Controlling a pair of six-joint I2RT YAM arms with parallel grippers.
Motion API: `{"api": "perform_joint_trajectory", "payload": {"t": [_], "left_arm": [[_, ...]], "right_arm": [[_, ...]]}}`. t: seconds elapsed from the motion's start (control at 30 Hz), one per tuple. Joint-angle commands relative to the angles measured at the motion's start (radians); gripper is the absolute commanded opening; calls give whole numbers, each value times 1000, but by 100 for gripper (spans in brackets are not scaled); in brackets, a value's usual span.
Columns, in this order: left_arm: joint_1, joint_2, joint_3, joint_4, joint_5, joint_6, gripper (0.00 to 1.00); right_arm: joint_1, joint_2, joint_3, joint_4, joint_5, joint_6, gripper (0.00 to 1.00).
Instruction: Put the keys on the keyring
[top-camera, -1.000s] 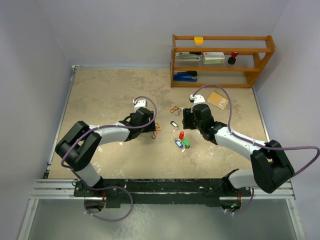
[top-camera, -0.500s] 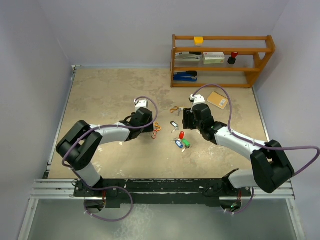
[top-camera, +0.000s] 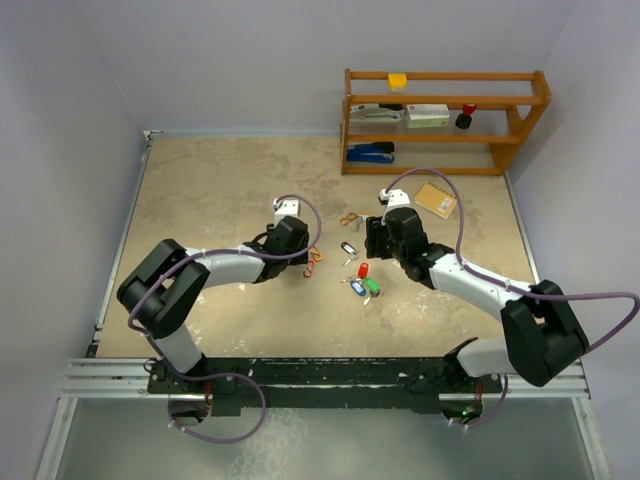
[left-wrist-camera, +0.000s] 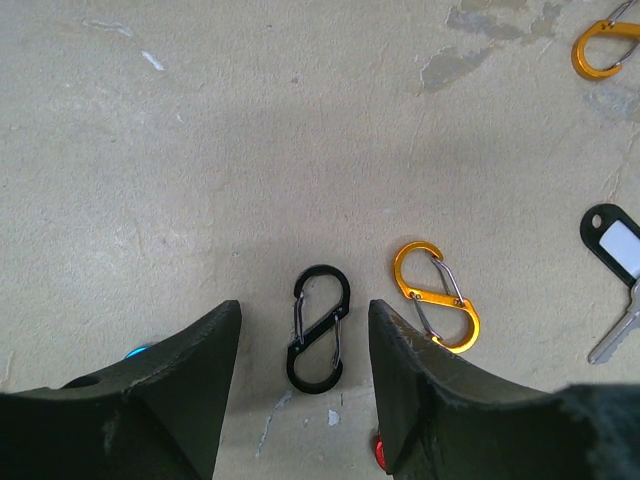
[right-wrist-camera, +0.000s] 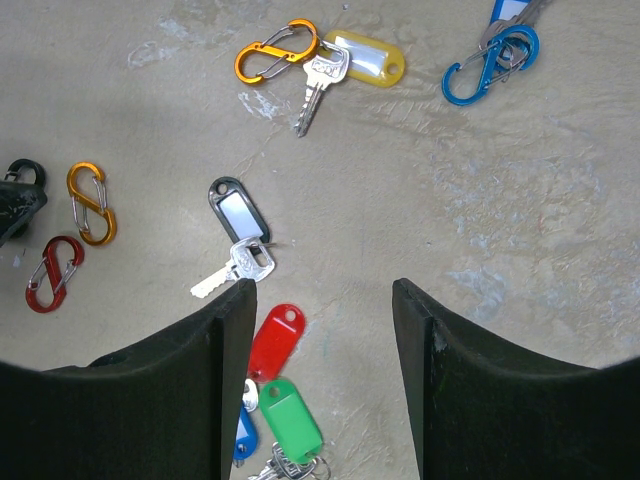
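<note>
The keys lie between the arms: red tag (right-wrist-camera: 276, 340), green tag (right-wrist-camera: 292, 418) and blue tag (right-wrist-camera: 243, 435) bunched together, and a black-and-white tagged key (right-wrist-camera: 235, 215) apart from them. A small metal ring (right-wrist-camera: 316, 463) shows below the green tag; I cannot tell whether it is the keyring. My right gripper (right-wrist-camera: 322, 295) hangs open over bare table just right of the red tag. My left gripper (left-wrist-camera: 305, 312) is open and low, its fingers either side of a black S-clip (left-wrist-camera: 320, 328) without touching it.
An orange S-clip (left-wrist-camera: 437, 309) lies right of the black one, a red S-clip (right-wrist-camera: 53, 273) nearby. A yellow-tagged key on an orange clip (right-wrist-camera: 362, 57) and a blue clip (right-wrist-camera: 490, 70) lie farther back. A wooden shelf (top-camera: 445, 120) and a notebook (top-camera: 436, 200) are at the back right.
My left wrist has edged slightly right toward the S-clips and its jaws have narrowed a little. The right arm has not moved.
</note>
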Motion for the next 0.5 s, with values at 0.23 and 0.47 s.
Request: {"api": "perform_joint_trajectory", "payload": {"t": [0.23,0.47], "left_arm": [[-67,48,21,-111,-98,18,50],[-94,73,33,-128,-150,26,46]], "right_arm": [[5,-26,-10,19,15,10,60],[5,-29,-12,19,16,10,60]]}}
